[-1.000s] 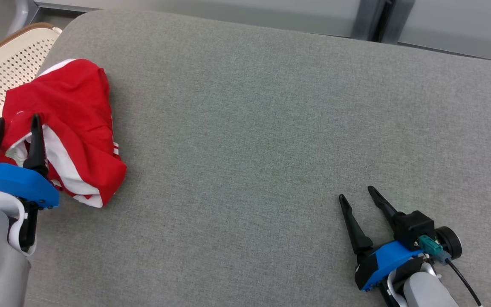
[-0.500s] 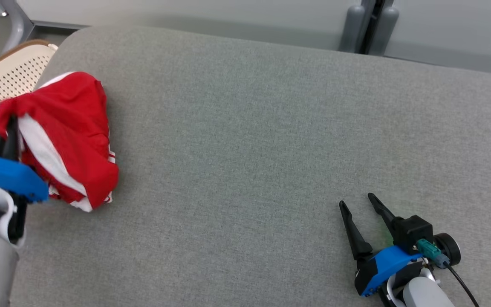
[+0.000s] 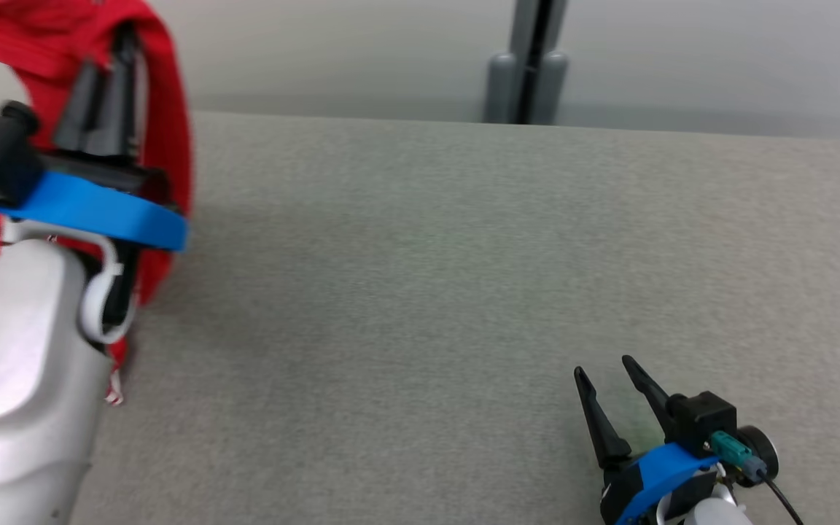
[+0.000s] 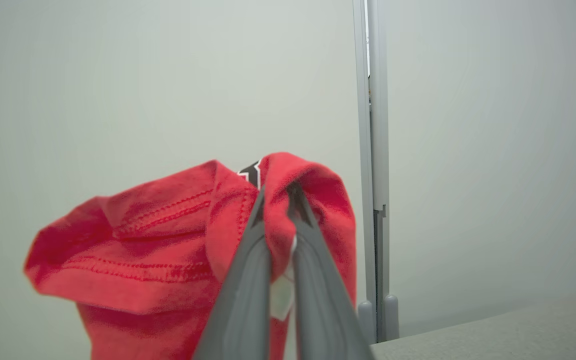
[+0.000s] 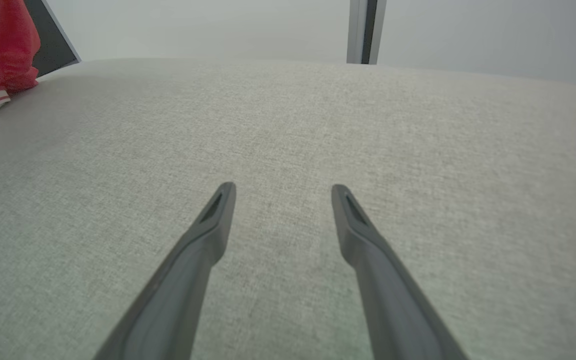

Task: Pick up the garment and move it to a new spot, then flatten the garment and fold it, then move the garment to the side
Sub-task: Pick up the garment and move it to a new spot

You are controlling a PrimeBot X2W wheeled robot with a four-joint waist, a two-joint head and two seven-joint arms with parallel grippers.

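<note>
Grey upholstered surface (image 3: 420,292) spreads across the head view; at its left the left gripper (image 3: 110,51) holds the red garment (image 3: 168,131) aloft, cloth hanging past the forearm (image 3: 19,364), while the right gripper (image 3: 602,364) lies spread wide, holding nothing. Left wrist view: jaws pinched on a stitched fold. Right wrist view: red cloth at far left. Likely soft, light, limp; seams and hems should grip best.

soft, even, diffuse light. the head view is motion-blurred, worst on the garment (image 3: 172,146) and left gripper (image 3: 109,48) at upper left; a faint shadow falls on the bench (image 3: 420,292) beside them. the right wrist view bows the bench's far edge.
</note>
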